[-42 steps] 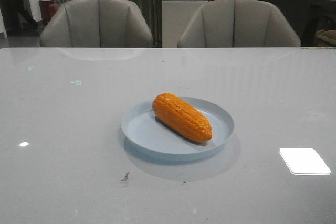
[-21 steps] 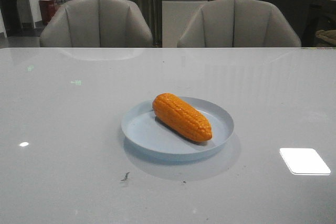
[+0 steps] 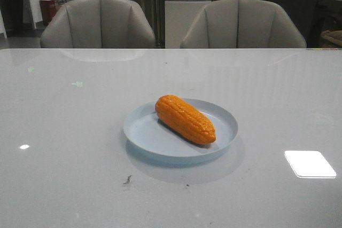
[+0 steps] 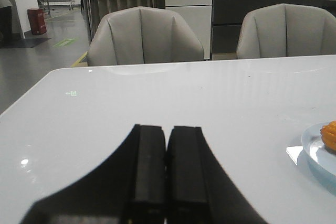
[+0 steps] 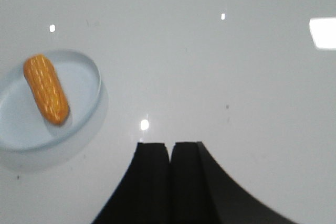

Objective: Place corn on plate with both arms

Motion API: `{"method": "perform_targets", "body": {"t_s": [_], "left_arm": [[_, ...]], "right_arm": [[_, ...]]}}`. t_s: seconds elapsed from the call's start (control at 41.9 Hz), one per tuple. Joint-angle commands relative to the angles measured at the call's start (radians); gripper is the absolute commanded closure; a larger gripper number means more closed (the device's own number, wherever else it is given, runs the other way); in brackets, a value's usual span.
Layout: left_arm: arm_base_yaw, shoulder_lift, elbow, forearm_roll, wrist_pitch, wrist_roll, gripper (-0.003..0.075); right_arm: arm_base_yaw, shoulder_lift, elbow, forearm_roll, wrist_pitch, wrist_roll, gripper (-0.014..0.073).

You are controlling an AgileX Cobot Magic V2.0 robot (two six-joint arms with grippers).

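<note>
The orange corn (image 3: 185,119) lies diagonally on the pale-blue plate (image 3: 144,132) in the middle of the white table. It also shows on the plate (image 5: 21,124) in the right wrist view as the corn (image 5: 46,88), and its tip (image 4: 329,136) shows in the left wrist view with the plate's rim (image 4: 315,153). My left gripper (image 4: 167,129) is shut and empty, well apart from the plate. My right gripper (image 5: 169,145) is shut and empty, apart from the plate. Neither arm shows in the front view.
Two grey chairs (image 3: 99,22) (image 3: 243,23) stand behind the table's far edge. A small dark speck (image 3: 127,179) lies on the table near the plate's front. Bright light reflections (image 3: 310,164) lie on the glossy top.
</note>
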Motion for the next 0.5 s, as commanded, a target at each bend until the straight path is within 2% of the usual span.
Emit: {"method": "perform_targets", "body": {"t_s": [0.0, 0.191, 0.429, 0.477], "left_arm": [[-0.008, -0.019, 0.037, -0.003, -0.084, -0.009, 0.0627], [-0.008, -0.019, 0.037, -0.003, -0.084, -0.009, 0.0627], [-0.008, -0.019, 0.037, -0.003, -0.084, -0.009, 0.0627], [-0.008, -0.019, 0.037, -0.003, -0.084, -0.009, 0.0627]], "right_arm": [[-0.008, -0.072, 0.025, -0.003, -0.219, -0.001, 0.0536], [-0.055, -0.227, 0.199, -0.002, -0.428, -0.001, 0.0537], [-0.063, -0.411, 0.366, -0.003, -0.437, -0.001, 0.0537], [-0.063, -0.399, 0.360, -0.004, -0.395, -0.001, 0.0537]]}}
